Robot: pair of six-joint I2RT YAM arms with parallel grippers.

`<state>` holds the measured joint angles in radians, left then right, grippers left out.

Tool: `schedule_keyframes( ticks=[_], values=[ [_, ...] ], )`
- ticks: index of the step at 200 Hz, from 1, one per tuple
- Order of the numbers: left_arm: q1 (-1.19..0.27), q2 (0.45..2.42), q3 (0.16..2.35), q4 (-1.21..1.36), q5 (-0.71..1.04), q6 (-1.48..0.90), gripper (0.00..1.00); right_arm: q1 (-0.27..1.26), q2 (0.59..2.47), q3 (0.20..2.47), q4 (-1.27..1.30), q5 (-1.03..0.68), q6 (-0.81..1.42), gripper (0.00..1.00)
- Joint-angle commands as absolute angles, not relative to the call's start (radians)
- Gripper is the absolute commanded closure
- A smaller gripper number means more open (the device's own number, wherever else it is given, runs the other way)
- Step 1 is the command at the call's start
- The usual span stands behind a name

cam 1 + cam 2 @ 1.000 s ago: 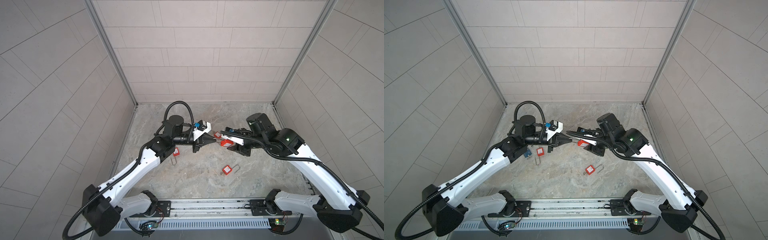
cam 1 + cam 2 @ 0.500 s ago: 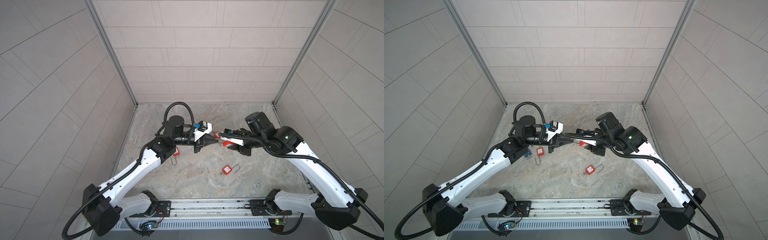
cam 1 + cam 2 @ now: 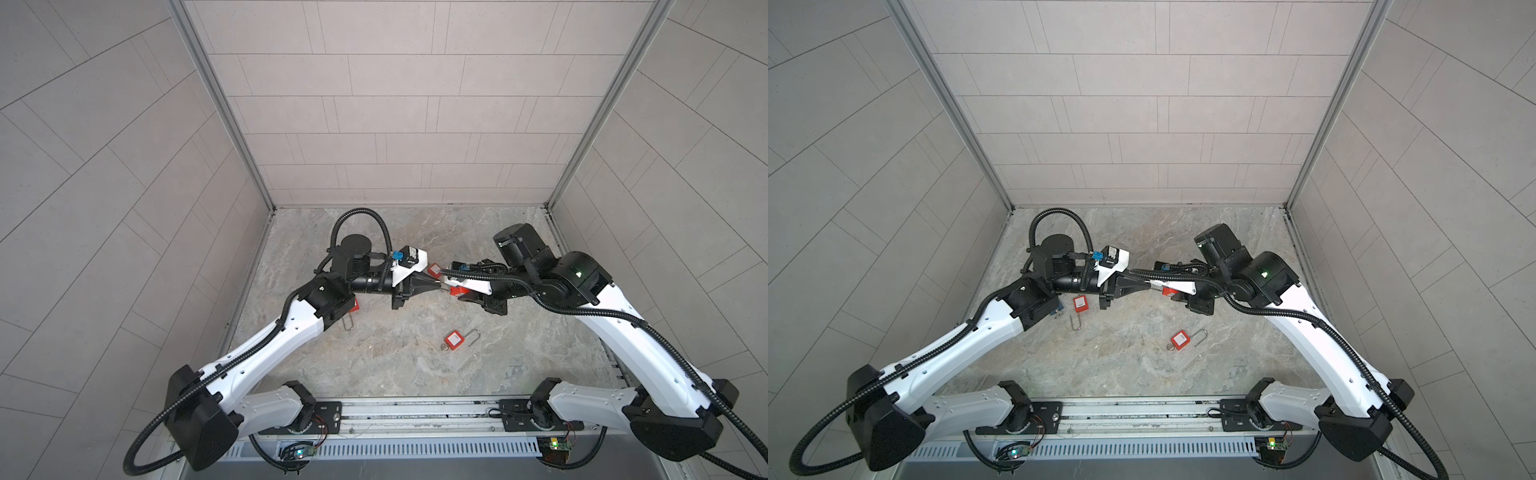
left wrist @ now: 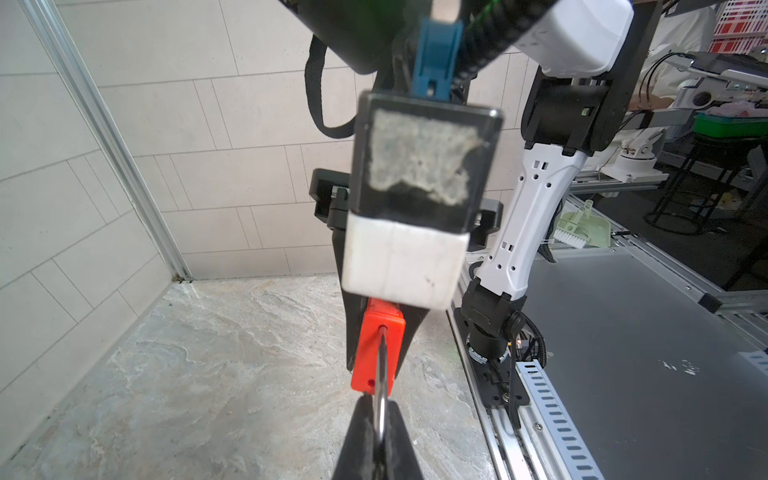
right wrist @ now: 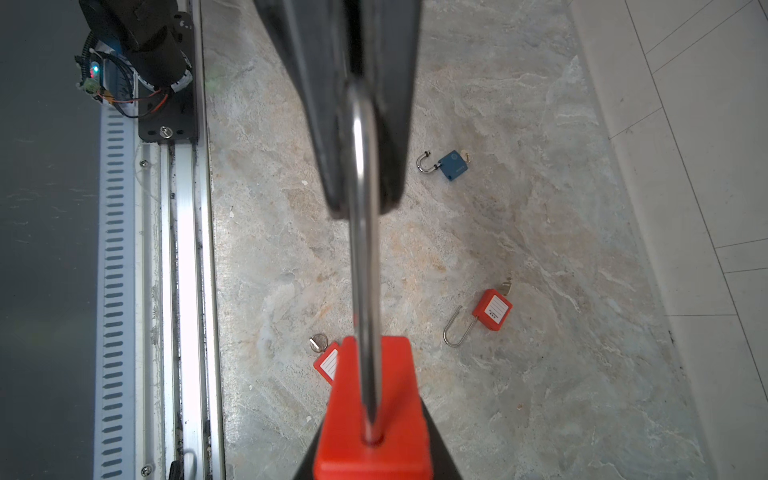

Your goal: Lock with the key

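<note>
A red padlock (image 5: 372,399) with a long steel shackle (image 5: 363,249) spans lengthwise between the arms: left gripper (image 4: 380,434) pinches the shackle, right gripper (image 5: 372,461) clamps the body

Pale tiled walls (image 3: 415,124); mottled stone floor (image 3: 374,357); beyond, possibly workbench clutter (image 4: 715,104).

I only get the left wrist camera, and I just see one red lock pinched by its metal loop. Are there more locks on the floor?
Observer: Yes. Besides the held red padlock, a blue padlock lies on the floor, shackle open.
Operator: Any red ones?
Observer: A loose red padlock lies apart from the blue one, shackle open too.
Operator: Has it got a key?
Observer: Yes, a key sticks out of its end opposite the shackle.
</note>
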<state>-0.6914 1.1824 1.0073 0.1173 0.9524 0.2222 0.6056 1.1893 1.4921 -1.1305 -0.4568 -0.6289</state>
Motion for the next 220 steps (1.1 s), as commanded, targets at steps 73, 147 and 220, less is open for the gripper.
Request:
schedule_keyframes(
  ticks=[73, 147, 220],
  values=[
    [-0.786, 1.174, 0.941, 0.248, 0.858, 0.319, 1.0, 0.581, 1.193, 1.539, -1.169, -0.597, -0.647, 0.77],
    [-0.792, 1.188, 0.923, 0.273, 0.903, 0.177, 1.0, 0.582, 1.183, 1.503, -1.058, -0.475, -0.701, 0.79],
    [-0.792, 1.237, 0.941, 0.274, 0.946, 0.122, 1.0, 0.599, 1.178, 1.474, -1.058, -0.462, -0.707, 0.79]
  ],
)
